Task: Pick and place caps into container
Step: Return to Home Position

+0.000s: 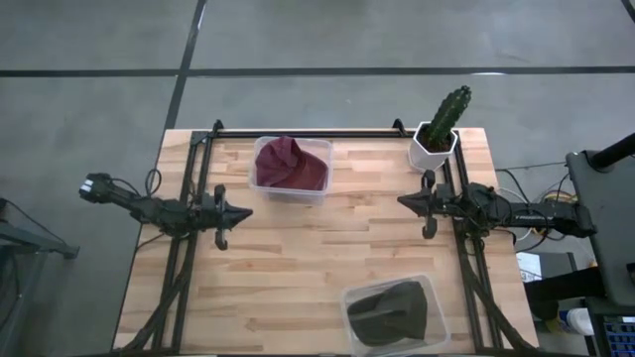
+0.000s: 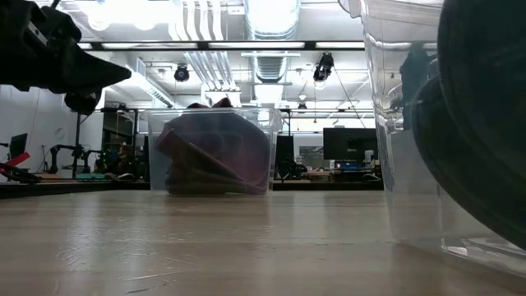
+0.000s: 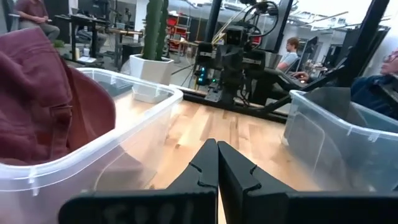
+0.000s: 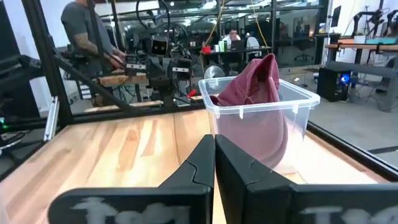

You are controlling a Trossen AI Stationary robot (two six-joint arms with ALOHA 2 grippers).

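Maroon caps (image 1: 290,164) lie piled in a clear container (image 1: 260,186) at the table's far middle; they also show in the low view (image 2: 215,154), the left wrist view (image 3: 43,106) and the right wrist view (image 4: 252,84). Dark olive-grey caps (image 1: 390,312) fill a second clear container (image 1: 433,297) at the near right edge. My left gripper (image 1: 245,213) hovers shut at the table's left, near the maroon container. My right gripper (image 1: 402,202) hovers shut at the right, near the cactus. Neither holds anything.
A green cactus in a white pot (image 1: 441,131) stands at the far right corner. Black frame rails (image 1: 308,133) run along the far edge and down both sides. Bare wood (image 1: 317,248) lies between the two grippers. People and equipment show in the room behind.
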